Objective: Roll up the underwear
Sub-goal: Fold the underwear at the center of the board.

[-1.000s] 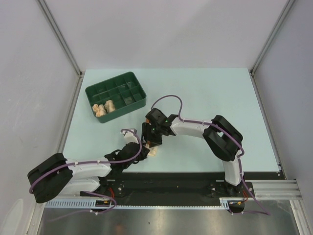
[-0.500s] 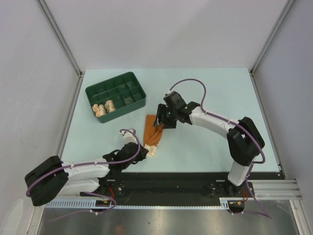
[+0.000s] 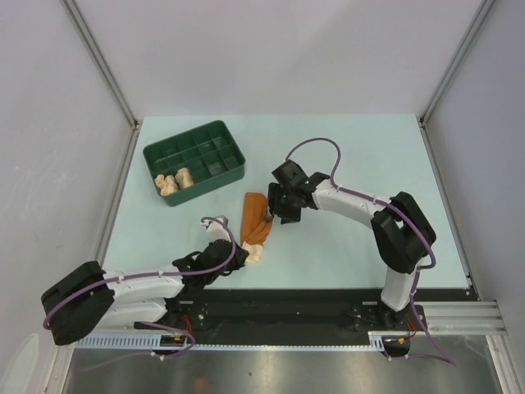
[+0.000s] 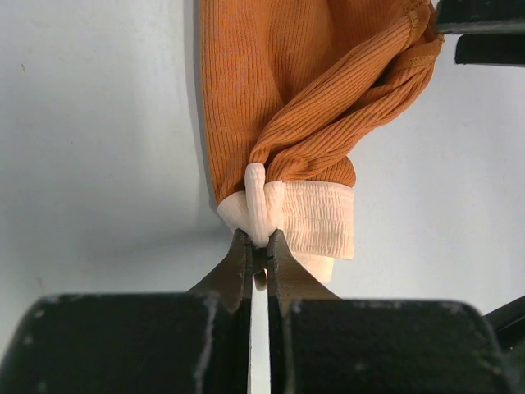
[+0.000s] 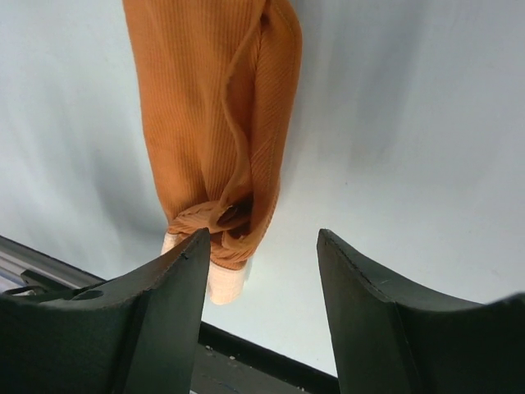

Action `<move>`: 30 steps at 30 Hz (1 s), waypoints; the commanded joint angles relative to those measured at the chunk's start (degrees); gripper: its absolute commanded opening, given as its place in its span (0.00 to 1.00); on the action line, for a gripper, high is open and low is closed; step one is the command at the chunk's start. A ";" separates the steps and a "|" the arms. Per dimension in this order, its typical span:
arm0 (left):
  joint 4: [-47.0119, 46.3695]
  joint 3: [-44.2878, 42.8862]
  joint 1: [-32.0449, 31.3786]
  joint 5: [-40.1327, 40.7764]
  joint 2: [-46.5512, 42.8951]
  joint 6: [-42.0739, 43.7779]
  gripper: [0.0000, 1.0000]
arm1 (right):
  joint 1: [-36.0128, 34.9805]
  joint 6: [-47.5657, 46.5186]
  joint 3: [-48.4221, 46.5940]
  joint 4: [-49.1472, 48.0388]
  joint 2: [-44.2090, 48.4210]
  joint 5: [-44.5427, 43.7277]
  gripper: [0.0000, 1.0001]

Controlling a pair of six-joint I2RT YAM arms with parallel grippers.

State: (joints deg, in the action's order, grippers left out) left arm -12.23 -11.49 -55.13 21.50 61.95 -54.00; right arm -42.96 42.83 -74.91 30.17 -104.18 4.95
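Underwear (image 3: pixel 255 217): rust-orange piece, drawn out in a narrow strip on the table (image 3: pixel 361 164), just off the green tray's (image 3: pixel 205 185) near-right corner and apart from it.
Left gripper (image 4: pixel 256 246): jaws pinched tight on the strip's cream edging, at the end farthest from the tray.
Right gripper (image 5: pixel 262 238): jaws spread, clasping nothing, over the strip's other end, right of the tray.
Rolled pieces (image 3: pixel 166 184): two pale bundles in the tray's near-left compartments.

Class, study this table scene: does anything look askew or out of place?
Yes: the rust-orange underwear lies bunched and twisted on the table, outside the green tray, its cream edging pinched in the shut left gripper. The right gripper stands open near its far end.
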 commanded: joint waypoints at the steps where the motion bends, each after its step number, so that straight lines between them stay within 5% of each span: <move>1: 4.76 -0.29 -0.85 0.30 0.01 1.00 0.00 | -0.28 1.02 -0.58 -1.87 -1.99 0.67 0.60; 18: 3.79 -0.56 -0.85 0.12 1.59 1.61 0.00 | -0.20 3.58 -0.67 -6.88 -4.71 5.42 0.59; 21: 3.88 -0.47 -0.94 0.30 1.68 1.61 0.00 | -0.20 3.66 -0.67 -7.06 -4.98 5.86 0.53; 25: 4.06 -0.20 -1.03 0.48 1.68 1.44 0.00 | -0.19 3.75 -0.67 -8.11 -4.45 6.04 0.19; 30: 4.93 0.06 -1.55 1.18 1.42 1.00 0.00 | -0.11 3.75 -1.90 -8.38 -4.54 6.47 0.15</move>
State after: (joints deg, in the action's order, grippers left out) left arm -12.56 -11.51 -55.83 22.44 62.50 -53.95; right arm -43.05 46.48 -74.91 23.53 -109.10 10.76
